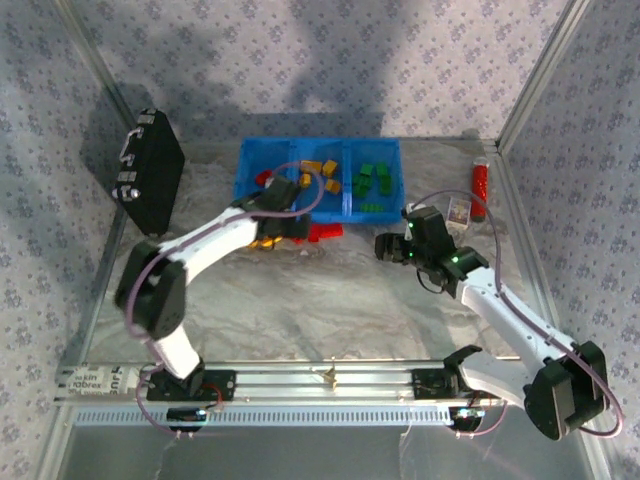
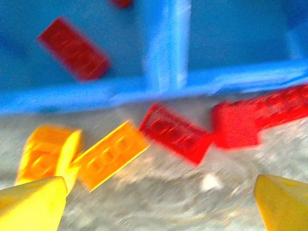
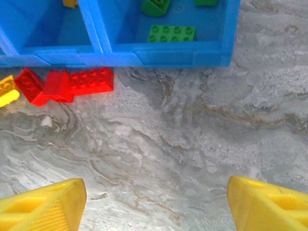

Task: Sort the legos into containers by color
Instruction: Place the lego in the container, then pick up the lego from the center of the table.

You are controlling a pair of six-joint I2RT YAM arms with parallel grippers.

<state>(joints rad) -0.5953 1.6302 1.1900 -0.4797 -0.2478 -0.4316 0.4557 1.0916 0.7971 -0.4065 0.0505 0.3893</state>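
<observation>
Marbled table [image 3: 192, 144], red legos [image 3: 91, 81] beside blue tray [image 3: 168, 54], left gripper [image 2: 159, 192], right gripper [image 3: 155, 192] both wide, seemingly empty.

Place: robot lab cell.
Walls: patterned cloth panels [image 1: 350, 60] in a metal frame [image 1: 532, 85].
Surface: marbled table [image 1: 330, 310].
Fixtures: left arm [image 1: 215, 240] and right arm [image 1: 505, 305] bolted to an aluminium rail [image 1: 330, 380].

Red legos [image 3: 91, 81] beside blue tray [image 3: 159, 54]
</observation>
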